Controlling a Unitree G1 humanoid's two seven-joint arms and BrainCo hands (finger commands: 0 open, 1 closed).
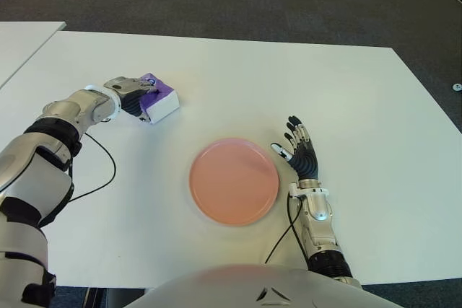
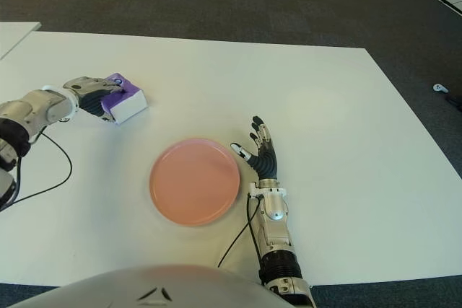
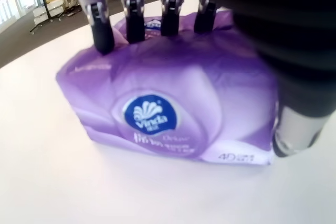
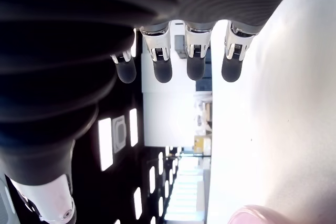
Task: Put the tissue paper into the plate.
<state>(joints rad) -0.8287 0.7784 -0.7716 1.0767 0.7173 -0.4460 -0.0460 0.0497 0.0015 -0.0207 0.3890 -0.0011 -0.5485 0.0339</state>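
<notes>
The left hand [image 1: 133,95] is wrapped over the purple tissue pack [image 1: 160,99], four fingers [image 3: 131,22] pressing its far edge and the thumb against the near corner, so it grips the pack, which sits on the white table [image 1: 289,84]. The pink plate [image 1: 234,180] lies well apart from that hand, toward the robot's middle and nearer its body. To do the carry well, the grip should probably firm up before lifting, since the soft wrapper may give and slip; then lift clear of the table, travel over the plate's rim and set the pack down near the centre. The right hand [image 1: 301,155] shows just beside the plate, on its right, fingers spread and holding nothing.
</notes>
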